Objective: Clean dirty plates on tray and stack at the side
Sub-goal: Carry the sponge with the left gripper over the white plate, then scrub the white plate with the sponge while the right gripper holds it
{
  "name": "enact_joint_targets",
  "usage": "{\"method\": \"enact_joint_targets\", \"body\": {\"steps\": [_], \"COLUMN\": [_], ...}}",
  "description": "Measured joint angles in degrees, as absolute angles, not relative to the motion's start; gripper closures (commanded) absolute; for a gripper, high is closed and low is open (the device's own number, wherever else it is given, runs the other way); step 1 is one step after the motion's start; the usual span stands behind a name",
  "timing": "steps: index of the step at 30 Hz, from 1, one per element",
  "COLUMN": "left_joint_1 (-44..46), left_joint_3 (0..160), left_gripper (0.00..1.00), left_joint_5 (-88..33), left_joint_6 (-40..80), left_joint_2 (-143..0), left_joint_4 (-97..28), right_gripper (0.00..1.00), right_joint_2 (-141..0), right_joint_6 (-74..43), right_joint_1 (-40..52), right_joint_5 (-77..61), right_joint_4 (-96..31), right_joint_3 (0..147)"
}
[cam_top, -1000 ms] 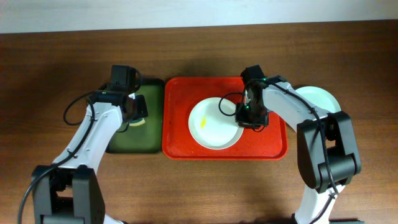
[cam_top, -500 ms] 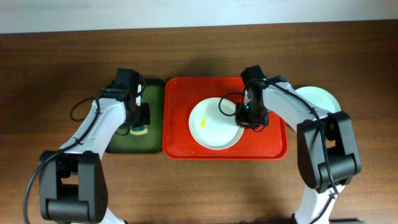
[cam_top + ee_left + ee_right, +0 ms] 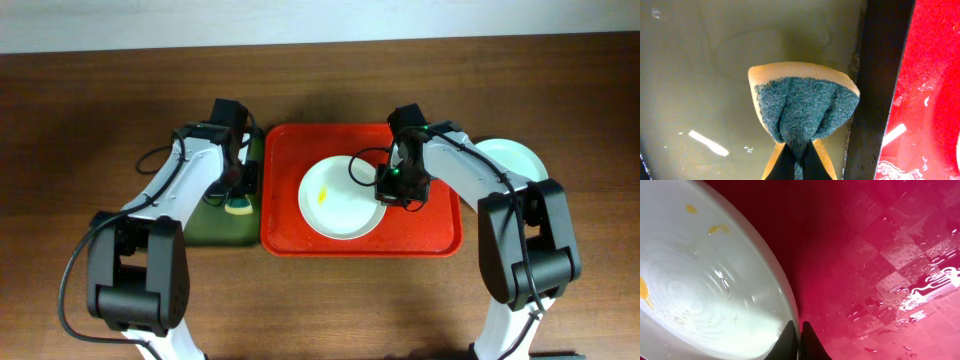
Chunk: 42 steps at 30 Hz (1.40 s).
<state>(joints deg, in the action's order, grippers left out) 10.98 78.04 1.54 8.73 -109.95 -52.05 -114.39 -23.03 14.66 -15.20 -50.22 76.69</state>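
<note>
We are gripping plate [image 3: 340, 205] and sponge [image 3: 805, 107].
Our right claw [image 3: 799, 330] is clamping the plate's rim, left claw [image 3: 799, 152] the sponge.

Both arms share one build. The left arm [image 3: 170, 195] and the right arm [image 3: 465, 170] have smooth white, rounded link shells joined by chunky black cylindrical joint housings. The largest black housings sit at the shoulder end of each, seen from overhead on the left [image 3: 135, 275] and on the right [image 3: 530, 245]. Each wrist ends in a boxy black head [image 3: 228, 112]. Thin black cables run outside the shells: one loops wide beside the left shoulder [image 3: 68, 275], another curls off the right wrist [image 3: 358, 165]. A small green light [image 3: 428, 127] glows on the right wrist housing. The left fingers [image 3: 786, 162] and the right fingers [image 3: 788, 341] are dark, narrow and tapered to points.
</note>
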Motion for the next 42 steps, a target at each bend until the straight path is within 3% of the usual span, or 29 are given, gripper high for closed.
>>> {"method": "enact_joint_targets", "body": {"steps": [8,14,20,34,42], "left_joint_1": [11.92,18.83,25.28,25.91,22.61], "left_joint_3": [91.50,91.50,91.50,93.47,93.97], "left_gripper": [1.00,1.00,1.00,1.00,1.00], "left_joint_5": [0.47,-8.23,-8.54,-7.77,-27.11], "left_joint_6": [7.86,9.52,13.74,15.46,11.73], "left_joint_2": [-110.26,-110.26,-113.32,-125.45,-126.96], "left_joint_4": [-60.60,-58.57,-56.45,-53.12,-52.23], "right_gripper": [0.96,0.96,0.96,0.96,0.96], "right_joint_2": [-114.39,-114.39,-114.39,-114.39,-114.39], "right_joint_6": [-26.85,-27.29,-27.46,-27.88,-28.08], "right_joint_1": [15.77,17.41,18.48,18.48,18.31], "right_joint_5": [-17.52,-17.54,-17.69,-16.99,-15.09], "right_joint_4": [-48.36,-48.07,-47.55,-47.31,-47.92], "right_joint_3": [76.60,76.60,76.60,76.12,75.94]}}
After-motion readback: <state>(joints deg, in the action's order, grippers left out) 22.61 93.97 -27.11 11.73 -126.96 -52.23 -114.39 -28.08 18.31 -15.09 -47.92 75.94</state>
